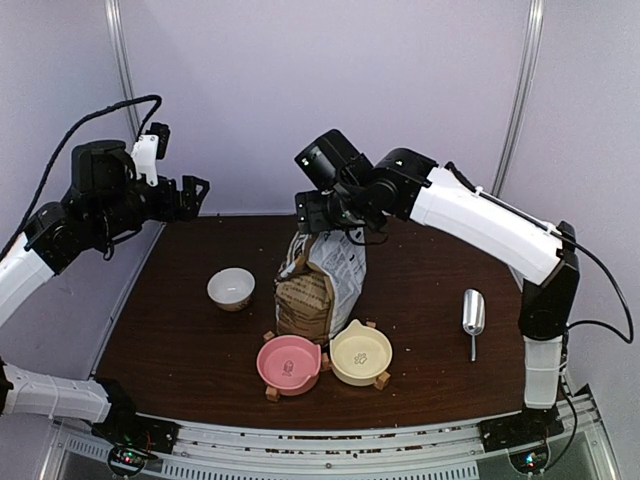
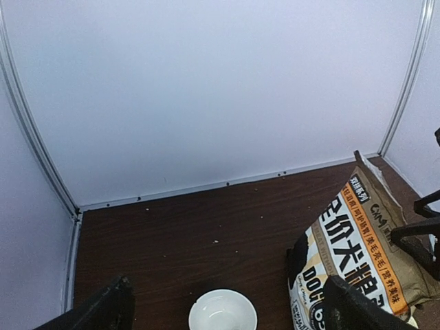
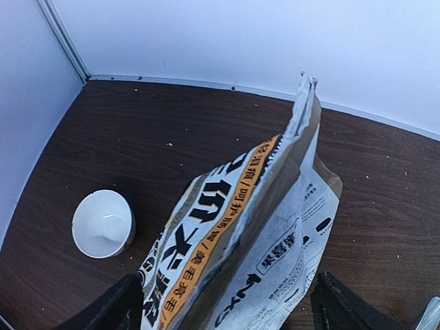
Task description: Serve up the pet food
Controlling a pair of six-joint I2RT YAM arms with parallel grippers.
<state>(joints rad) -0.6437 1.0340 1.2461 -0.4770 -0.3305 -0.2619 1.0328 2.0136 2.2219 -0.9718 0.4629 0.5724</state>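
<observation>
The pet food is hidden; no kibble shows in any view. The brown-and-white paper bag (image 1: 320,280) stands upright mid-table, its torn top (image 3: 306,96) pinched narrow. My right gripper (image 1: 328,218) hovers at the bag's top, open, and in the right wrist view the bag (image 3: 234,240) fills the gap between the wide-set fingers (image 3: 117,306). My left gripper (image 1: 196,196) is raised at the far left, open and empty. Its wrist view looks down past the left gripper (image 2: 230,309) onto the white bowl (image 2: 222,313) and the bag (image 2: 357,240).
A small white bowl (image 1: 231,288) sits left of the bag. A pink bowl (image 1: 289,362) and a cream bowl (image 1: 361,353) rest on wooden stands in front of it. A metal scoop (image 1: 473,312) lies at the right. Crumbs dot the dark table (image 1: 180,340).
</observation>
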